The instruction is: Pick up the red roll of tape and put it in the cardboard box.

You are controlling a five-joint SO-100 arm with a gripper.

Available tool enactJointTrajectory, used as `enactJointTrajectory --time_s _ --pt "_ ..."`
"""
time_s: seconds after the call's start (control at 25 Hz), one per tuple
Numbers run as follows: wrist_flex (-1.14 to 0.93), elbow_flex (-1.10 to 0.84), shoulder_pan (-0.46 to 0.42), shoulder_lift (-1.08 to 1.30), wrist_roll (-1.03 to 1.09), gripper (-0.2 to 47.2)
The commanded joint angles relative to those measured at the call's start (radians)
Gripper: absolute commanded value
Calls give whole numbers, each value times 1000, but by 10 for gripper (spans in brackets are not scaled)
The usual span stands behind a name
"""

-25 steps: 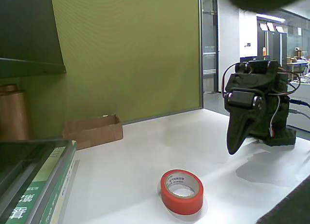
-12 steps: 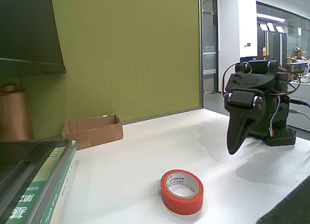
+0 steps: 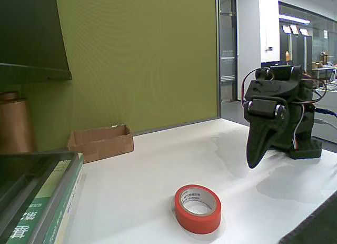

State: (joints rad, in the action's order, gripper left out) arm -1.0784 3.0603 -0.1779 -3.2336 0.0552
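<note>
bearing small print, red tape (image 3: 198, 208)

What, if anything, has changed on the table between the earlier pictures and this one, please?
Only a dark blurred shape at the top edge, seen a second ago, has gone. The end effector hangs folded, tip down, as before, holding nothing. The red roll of tape lies flat in the same spot near the front, and the cardboard box stays by the green wall, apart from both.
</note>
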Motion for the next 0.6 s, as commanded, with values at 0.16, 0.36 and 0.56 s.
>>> enactJointTrajectory --time_s 0.16,0.36,0.56 --pt "-11 44 -31 -86 31 0" --pt "-11 44 -14 -86 15 0" --pt "58 41 46 -57 25 21"
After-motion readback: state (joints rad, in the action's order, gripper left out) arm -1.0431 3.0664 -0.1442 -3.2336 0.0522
